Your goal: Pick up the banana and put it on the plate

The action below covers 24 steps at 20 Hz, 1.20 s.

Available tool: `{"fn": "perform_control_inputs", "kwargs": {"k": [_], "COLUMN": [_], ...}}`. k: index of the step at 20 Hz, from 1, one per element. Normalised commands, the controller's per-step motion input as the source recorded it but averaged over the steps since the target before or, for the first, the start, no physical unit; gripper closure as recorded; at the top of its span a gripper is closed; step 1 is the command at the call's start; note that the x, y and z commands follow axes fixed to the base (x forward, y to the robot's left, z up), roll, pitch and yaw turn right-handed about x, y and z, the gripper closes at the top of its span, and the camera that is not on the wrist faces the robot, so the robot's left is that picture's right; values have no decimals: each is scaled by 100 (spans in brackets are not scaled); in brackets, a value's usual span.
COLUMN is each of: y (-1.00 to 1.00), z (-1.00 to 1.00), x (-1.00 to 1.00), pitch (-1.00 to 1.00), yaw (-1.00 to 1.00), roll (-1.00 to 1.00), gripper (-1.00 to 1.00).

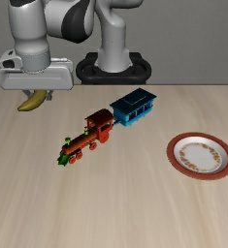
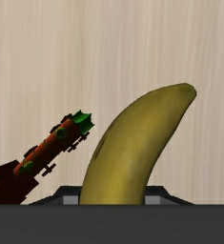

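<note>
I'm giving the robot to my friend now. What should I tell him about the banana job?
Fingers: shut on the banana, at the exterior view's left. It has left the table.
Plate: empty, at the exterior view's right, far from the banana.
Toy train: lies on the table between them.
Done: banana gripped.
Left: probably carry it above the train, set it on the plate, let go.
</note>
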Motion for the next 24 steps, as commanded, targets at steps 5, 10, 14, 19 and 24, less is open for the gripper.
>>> {"fn": "perform_control_inputs", "kwargs": {"k": [5, 10, 14, 19, 24], "y": [100, 100, 100, 100, 100], "z": [0, 0, 0, 0, 0], "x": [0, 0, 0, 0, 0], "pitch": [0, 0, 0, 0, 0], "yaw": [0, 0, 0, 0, 0], "roll": [0, 0, 0, 0, 0], "gripper": [100, 100, 100, 100, 100]}}
